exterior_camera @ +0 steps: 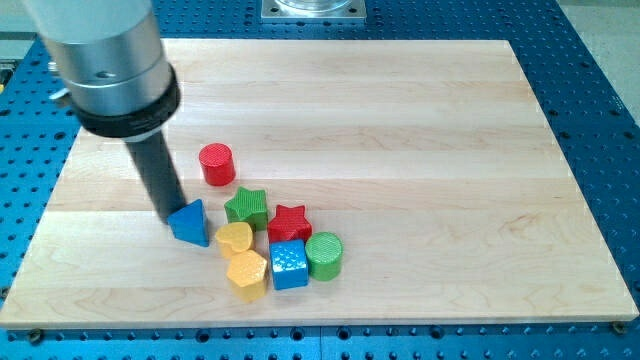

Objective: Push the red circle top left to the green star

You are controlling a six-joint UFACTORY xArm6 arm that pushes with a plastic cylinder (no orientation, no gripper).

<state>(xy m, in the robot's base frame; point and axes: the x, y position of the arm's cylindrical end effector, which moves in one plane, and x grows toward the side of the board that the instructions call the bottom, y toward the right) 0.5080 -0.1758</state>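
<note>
A pale wooden bench (pixel 420 120) lies on a blue perforated base, with the blocks bunched in the lower middle of the view and most of the board bare. This arm carries no hand at all, so there is nothing released, clenched or grasping: it ends in a straight dark rod, and my tip (pixel 168 217) rests on the board at the view's left, just beside or touching the upper left edge of the blue plastic triangle block (pixel 191 223).

The red plastic circle block (pixel 216 164) stands upright and alone, up and to the right of my tip. The green plastic star block (pixel 246 209) sits just below and to the right of it, apart by a small gap. So the red circle already seems to lie at the star's top left, or very nearly.

To finish well, I judge only a light correction is needed. My tip is on the wrong side for a useful push, so it should go round the red circle rather than through the blue triangle, and nudge gently. A hard push toward the star risks knocking it into the red plastic star block (pixel 289 222) and the yellow plastic heart block (pixel 236 239) behind it.
</note>
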